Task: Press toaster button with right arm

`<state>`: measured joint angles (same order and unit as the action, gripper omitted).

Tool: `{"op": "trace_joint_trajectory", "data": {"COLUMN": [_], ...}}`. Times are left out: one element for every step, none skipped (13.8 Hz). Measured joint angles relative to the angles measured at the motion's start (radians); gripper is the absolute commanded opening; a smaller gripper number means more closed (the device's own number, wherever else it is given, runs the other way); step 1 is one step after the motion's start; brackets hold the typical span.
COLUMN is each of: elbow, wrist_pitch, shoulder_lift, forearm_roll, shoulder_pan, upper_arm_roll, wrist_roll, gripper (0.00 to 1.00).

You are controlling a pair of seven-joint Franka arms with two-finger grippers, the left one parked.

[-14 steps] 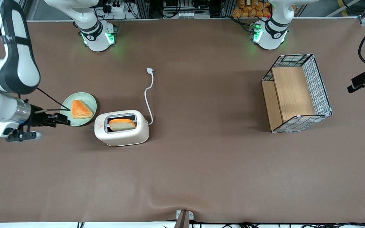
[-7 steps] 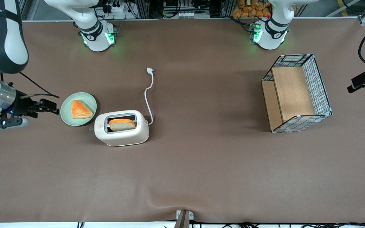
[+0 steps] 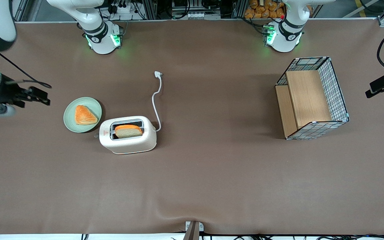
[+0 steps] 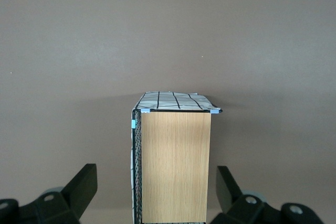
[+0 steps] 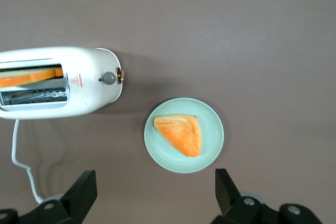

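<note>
brown counter (image 3: 212, 183) has the toaster (image 3: 128, 135), a green plate (image 3: 82, 114) just beside it, and a wire basket (image 3: 312, 98) toward the parked arm's end

A brown tabletop (image 3: 212, 180) fills the scene under even light. Along its edge farthest from the front camera stand metal racks (image 3: 185, 8) with cables and what may be orange packages (image 3: 262, 8).

Cream toaster (image 3: 128, 134) upright, grey toaster button (image 5: 108, 78) at its end.
</note>
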<state>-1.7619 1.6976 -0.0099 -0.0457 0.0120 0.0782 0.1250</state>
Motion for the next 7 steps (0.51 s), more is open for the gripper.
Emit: {"op": "trace_joint_trajectory", "data": {"elbow": [0.000,0.002,0.008,0.020,0.036,0.049,0.058], "wrist_pitch": [-0.018,-0.039,-0.063,-0.084,-0.098,-0.115,-0.136], "shoulder_lift": [-0.018,-0.033,-0.044,-0.051,-0.055,-0.056,-0.057], "forearm_roll": [0.002,0.004,0.005,0.006,0.007,0.007,0.007], "shoulder_pan": [-0.007,-0.015,-0.024,-0.035,-0.047,-0.057,-0.065], "upper_arm_roll": [0.003,0.005,0.005,0.006,0.007,0.007,0.007], "wrist_roll": [0.000,0.000,-0.001,-0.002,-0.003,-0.003,-0.008], "gripper": [1.00,1.00,1.00,1.00,1.00,1.00,1.00]}}
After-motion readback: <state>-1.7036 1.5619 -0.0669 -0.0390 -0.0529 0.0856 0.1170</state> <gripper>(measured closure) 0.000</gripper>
